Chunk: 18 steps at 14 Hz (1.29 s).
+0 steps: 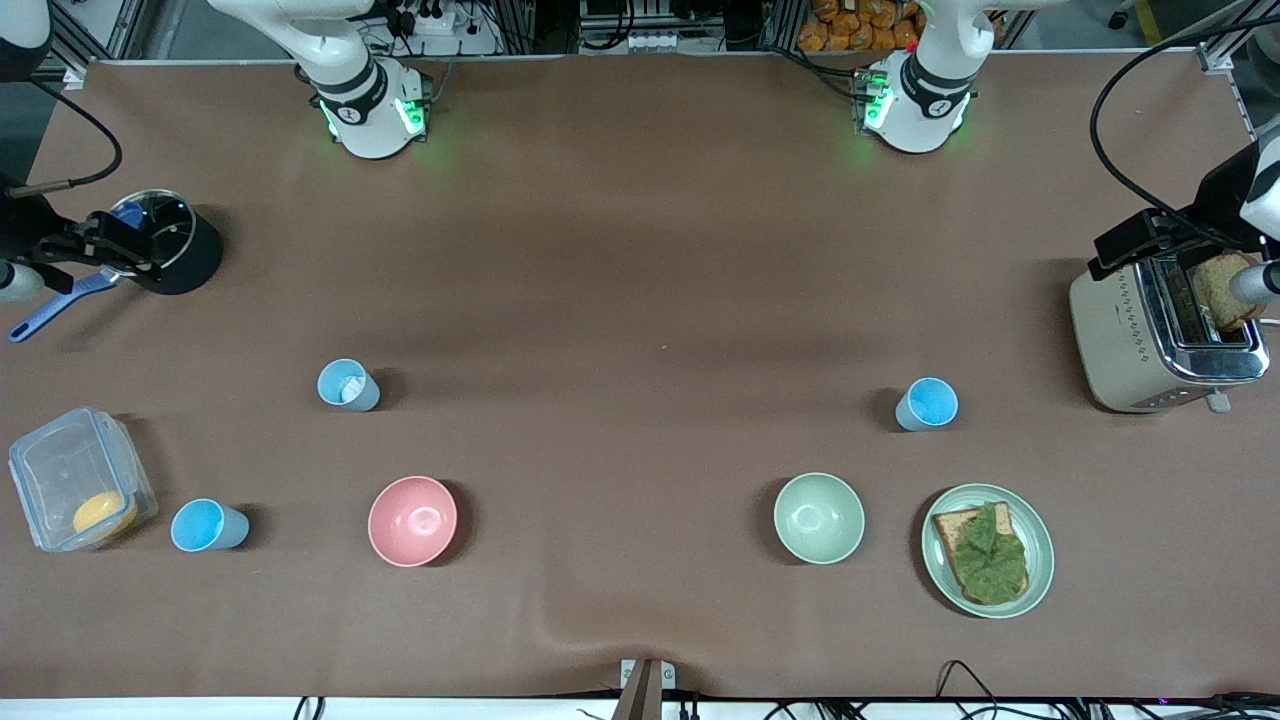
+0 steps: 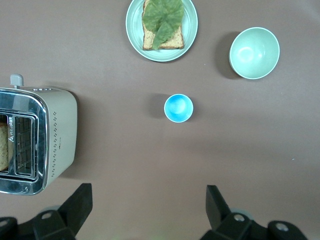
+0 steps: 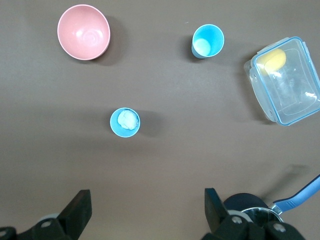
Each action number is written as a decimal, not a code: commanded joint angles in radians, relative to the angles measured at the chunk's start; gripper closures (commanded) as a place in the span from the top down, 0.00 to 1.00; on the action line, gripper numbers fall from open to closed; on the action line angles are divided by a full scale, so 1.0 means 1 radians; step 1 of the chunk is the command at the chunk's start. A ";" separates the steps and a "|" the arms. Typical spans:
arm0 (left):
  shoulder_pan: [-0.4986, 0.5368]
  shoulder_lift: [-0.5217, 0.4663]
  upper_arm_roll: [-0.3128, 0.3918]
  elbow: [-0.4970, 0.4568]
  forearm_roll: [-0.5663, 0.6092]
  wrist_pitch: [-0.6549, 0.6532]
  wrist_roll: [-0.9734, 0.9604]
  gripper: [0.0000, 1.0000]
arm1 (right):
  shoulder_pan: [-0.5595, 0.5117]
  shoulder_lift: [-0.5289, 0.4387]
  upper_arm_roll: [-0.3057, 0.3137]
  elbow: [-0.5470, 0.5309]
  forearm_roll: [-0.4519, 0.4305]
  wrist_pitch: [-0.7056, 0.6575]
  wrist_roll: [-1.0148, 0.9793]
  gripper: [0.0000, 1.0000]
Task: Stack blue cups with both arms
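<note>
Three light-blue cups stand upright and apart on the brown table. The one with a whitish patch inside (image 1: 349, 385) (image 3: 125, 122) and another (image 1: 208, 526) (image 3: 208, 40) are toward the right arm's end. The third (image 1: 927, 404) (image 2: 178, 107) is toward the left arm's end. My right gripper (image 1: 120, 248) (image 3: 146, 202) hangs high over the table by the black pot, open and empty. My left gripper (image 1: 1110, 255) (image 2: 149, 200) hangs high by the toaster, open and empty.
A pink bowl (image 1: 412, 520) and a pale green bowl (image 1: 819, 517) sit nearer the front camera. A plate with toast and lettuce (image 1: 1035, 570), a toaster (image 1: 1130, 340), a clear lidded box (image 1: 60, 470) and a black pot (image 1: 190, 260) with a blue handle (image 1: 45, 312) stand around the edges.
</note>
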 commanded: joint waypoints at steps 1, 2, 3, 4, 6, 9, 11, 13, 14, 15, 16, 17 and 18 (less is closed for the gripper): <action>0.001 0.000 0.006 -0.002 -0.013 -0.021 -0.001 1.00 | -0.014 -0.019 0.012 -0.016 0.013 -0.003 0.008 1.00; 0.001 0.006 0.006 -0.005 -0.012 -0.022 -0.002 1.00 | -0.014 -0.019 0.012 -0.016 0.013 -0.003 0.008 1.00; 0.001 0.017 0.006 -0.005 -0.012 -0.022 -0.004 1.00 | -0.014 -0.018 0.012 -0.016 0.013 -0.002 0.008 1.00; 0.001 0.024 0.006 -0.005 -0.012 -0.027 -0.010 1.00 | -0.014 -0.018 0.012 -0.016 0.014 -0.002 0.009 1.00; 0.003 0.050 0.006 -0.005 -0.012 -0.027 -0.016 1.00 | -0.017 -0.018 0.012 -0.017 0.014 -0.003 0.009 1.00; 0.015 0.102 0.006 -0.005 -0.012 -0.039 -0.016 1.00 | -0.015 -0.009 0.012 -0.017 0.014 -0.009 0.008 1.00; 0.009 0.144 0.006 -0.004 -0.012 -0.042 -0.016 1.00 | -0.004 -0.001 0.015 -0.016 0.014 -0.014 0.008 1.00; -0.005 0.202 0.005 0.004 -0.009 -0.039 -0.016 1.00 | 0.035 0.027 0.018 -0.008 0.003 -0.017 0.012 1.00; -0.006 0.242 0.003 0.008 -0.013 -0.038 -0.016 1.00 | 0.067 0.043 0.018 -0.008 -0.004 -0.026 0.016 1.00; -0.006 0.277 0.003 0.017 -0.015 -0.024 -0.015 1.00 | 0.075 0.065 0.018 -0.010 -0.007 -0.037 0.016 1.00; -0.005 0.314 0.002 0.036 -0.015 -0.012 -0.013 1.00 | 0.089 0.099 0.018 -0.010 -0.007 -0.035 0.017 1.00; -0.003 0.349 0.002 0.048 -0.016 -0.001 -0.012 1.00 | 0.098 0.129 0.018 -0.010 -0.007 -0.025 0.029 1.00; -0.002 0.375 0.002 0.056 -0.016 0.013 -0.004 1.00 | 0.100 0.161 0.018 -0.013 -0.007 -0.009 0.063 1.00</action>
